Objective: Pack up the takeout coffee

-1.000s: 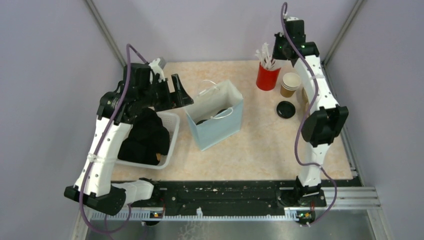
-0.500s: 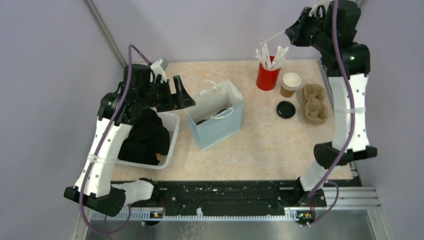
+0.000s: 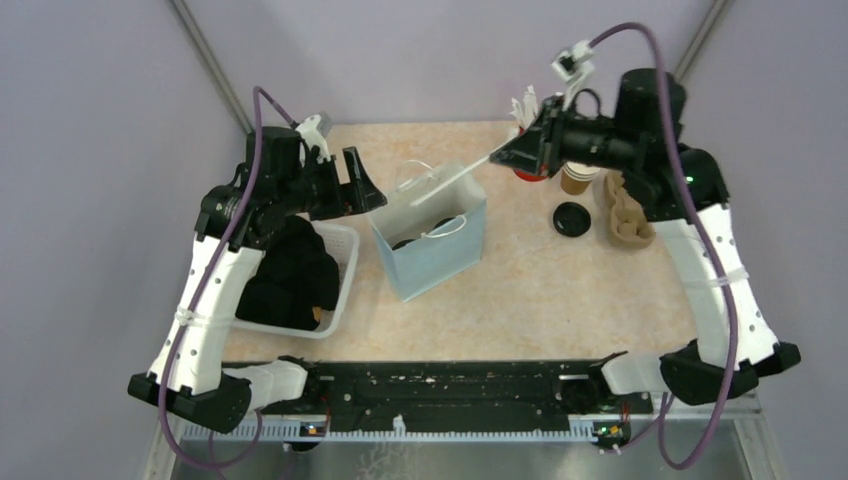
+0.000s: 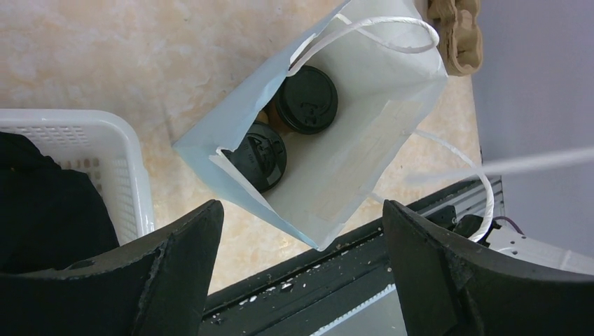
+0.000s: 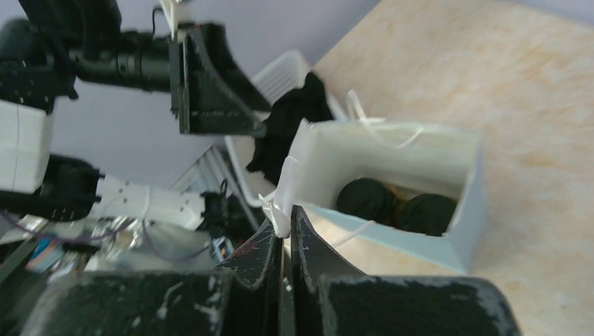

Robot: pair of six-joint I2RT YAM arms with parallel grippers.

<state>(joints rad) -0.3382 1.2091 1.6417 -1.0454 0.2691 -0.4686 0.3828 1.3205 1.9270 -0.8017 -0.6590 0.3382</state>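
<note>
The pale blue bag point(image 3: 440, 255) is standing open near the middle of the table point(image 3: 520, 300), holding two lidded cups point(image 4: 306, 99). The left gripper point(image 4: 301, 217) is hovering released beside it. The right gripper point(image 3: 515, 152) is clenching a white straw point(image 3: 455, 172) over it.

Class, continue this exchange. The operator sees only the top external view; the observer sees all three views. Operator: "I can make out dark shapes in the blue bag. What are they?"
Observer: The left wrist view looks straight in. Two black-lidded coffee cups stand side by side inside the blue bag.
Operator: Is the right gripper really gripping that white straw?
Observer: Yes. Its own camera shows both fingers closed together with the straw pinched between them.
Operator: And the other arm?
Observer: The left gripper is open, with nothing between its fingers.
</note>
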